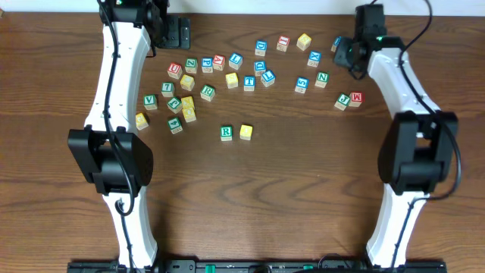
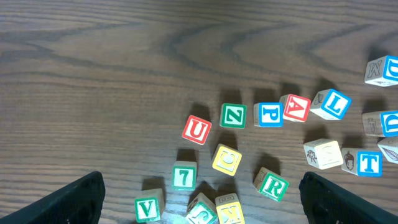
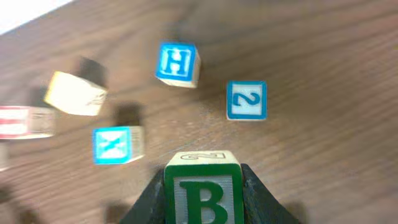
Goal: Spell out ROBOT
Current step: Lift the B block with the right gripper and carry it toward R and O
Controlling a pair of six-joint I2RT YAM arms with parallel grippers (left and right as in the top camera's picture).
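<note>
Over on the right, the right claw (image 3: pixel 203 186) is pinching the green B cube (image 3: pixel 202 193), with dark fingers (image 3: pixel 256 199) pressing on its two side faces and the printed B facing the wrist camera. That cube is hanging clear of the wood. Beyond it, the blue H cube (image 3: pixel 177 62), the blue 2 cube (image 3: pixel 247 99) and the blue X cube (image 3: pixel 115 144) are lying apart from one another and looking a little blurred.

On the other side, the left claw (image 2: pixel 200 186) is spread wide and gripping nothing. It is hovering over the left-hand scatter, where the red U cube (image 2: pixel 196 129) and the green Z cube (image 2: pixel 233 116) are sitting near each other.

Out in the middle of the bench (image 1: pixel 303 189), the green R cube (image 1: pixel 226 133) is sitting upright, with the yellow cube (image 1: pixel 246 132) just beside it toward the right arm's side. The blue T cube (image 1: pixel 249 81) is lying farther back among the scattered cubes, well apart from that pair.
</note>
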